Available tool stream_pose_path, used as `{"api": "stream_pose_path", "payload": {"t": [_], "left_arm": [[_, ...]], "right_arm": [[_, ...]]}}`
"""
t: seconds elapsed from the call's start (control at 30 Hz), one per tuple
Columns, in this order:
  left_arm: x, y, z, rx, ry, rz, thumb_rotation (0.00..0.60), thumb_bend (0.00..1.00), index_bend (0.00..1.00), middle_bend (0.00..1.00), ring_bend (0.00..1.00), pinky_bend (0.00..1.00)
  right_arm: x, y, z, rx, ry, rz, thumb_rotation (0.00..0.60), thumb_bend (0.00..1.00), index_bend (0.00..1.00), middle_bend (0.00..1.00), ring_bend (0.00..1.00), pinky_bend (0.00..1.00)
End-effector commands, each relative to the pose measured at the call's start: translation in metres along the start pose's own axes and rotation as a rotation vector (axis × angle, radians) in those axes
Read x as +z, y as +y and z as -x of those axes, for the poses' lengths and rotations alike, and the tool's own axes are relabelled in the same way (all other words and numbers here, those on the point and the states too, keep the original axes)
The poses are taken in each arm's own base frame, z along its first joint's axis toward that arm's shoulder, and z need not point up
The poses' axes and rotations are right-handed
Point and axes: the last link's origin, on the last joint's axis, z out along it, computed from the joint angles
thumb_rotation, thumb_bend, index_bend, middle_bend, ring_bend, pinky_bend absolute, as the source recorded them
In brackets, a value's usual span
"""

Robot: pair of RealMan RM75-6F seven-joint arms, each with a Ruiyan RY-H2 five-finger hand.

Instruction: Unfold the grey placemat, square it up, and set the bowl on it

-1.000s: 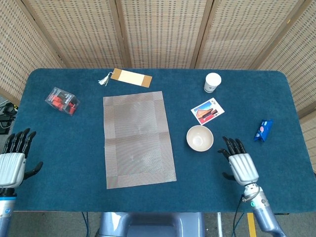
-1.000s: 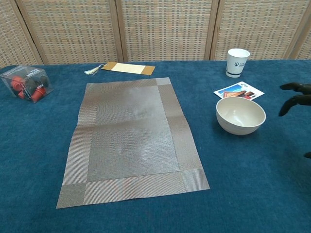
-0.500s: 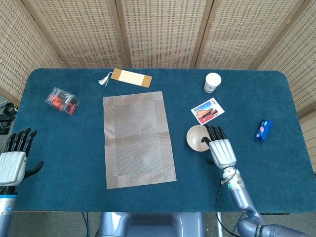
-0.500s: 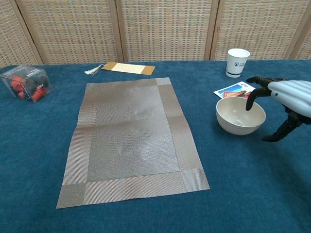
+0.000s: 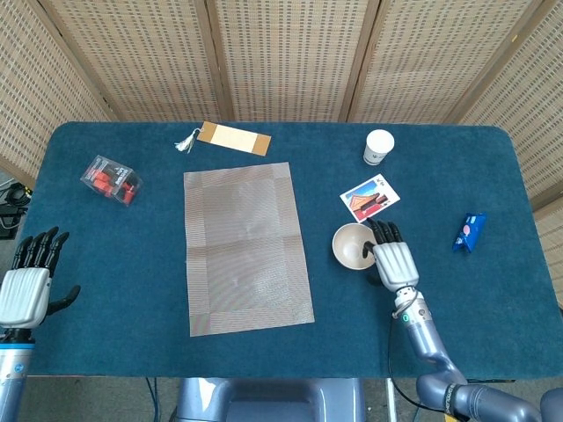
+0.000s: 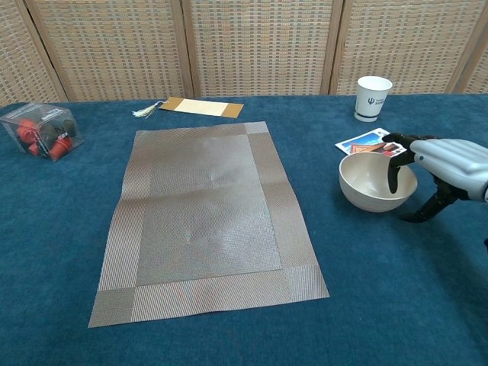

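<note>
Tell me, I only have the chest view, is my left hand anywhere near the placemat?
Observer: No. In the head view the left hand sits off the table's near left corner, fingers apart, holding nothing, well left of the placemat.
Operator: Anything beyond the right hand that I can't see?
Observer: Yes, a small blue packet lies on the table to the right of the right hand.
Operator: Is that hand on the bowl?
Observer: From above, its fingers reach over the right rim of the bowl; the bowl sits on the cloth, clear of the placemat.
</note>
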Motion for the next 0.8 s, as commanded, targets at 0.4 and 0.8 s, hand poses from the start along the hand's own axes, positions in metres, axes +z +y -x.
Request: {"api": "stream_pose_path", "payload": {"t": [0.4,0.8], "left_arm": [[0.003,0.0,0.003,-0.008,-0.002,0.002,0.6,0.24,0.08,0.0,0.0,0.0],[0.004,0.0,0.004,-0.009,0.0,0.0,0.6,0.24,0.08,0.0,0.0,0.0]], "right_arm": [[0.013,0.0,0.007,0.003,0.014,0.006,0.6,0.57,0.67,0.07,0.0,0.0],[0.027,0.001,-0.013,-0.03,0.097,0.007,0.6,0.54,0.7,0.1,0.0,0.0]]}}
